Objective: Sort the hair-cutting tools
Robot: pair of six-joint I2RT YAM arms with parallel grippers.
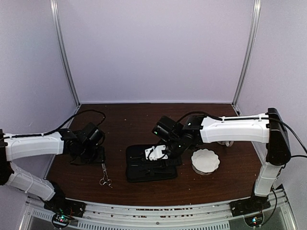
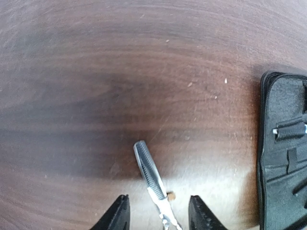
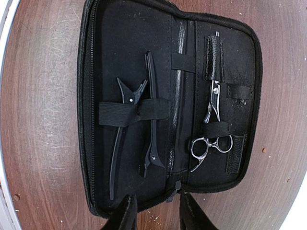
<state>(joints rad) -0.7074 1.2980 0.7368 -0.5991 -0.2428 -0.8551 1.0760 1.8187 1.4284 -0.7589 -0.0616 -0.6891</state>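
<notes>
One pair of silver scissors [image 1: 104, 175] lies loose on the wooden table, left of the black zip case [image 1: 144, 172]. In the left wrist view its serrated blade [image 2: 151, 172] runs between my left gripper's [image 2: 160, 218] fingers, which stand apart on either side without touching it. The open case [image 3: 120, 57] holds a second pair of scissors [image 3: 213, 103] under straps in its back half. Two black clips [image 3: 115, 163] [image 3: 152, 86] sit under an elastic band in the front half. My right gripper [image 3: 159, 213] hovers open over the case's near zip edge, holding nothing.
A white scalloped bowl [image 1: 205, 152] stands to the right of the case, under the right arm. In the left wrist view the case's edge [image 2: 283, 191] shows at the right. Bare wood lies behind the case, towards the back wall.
</notes>
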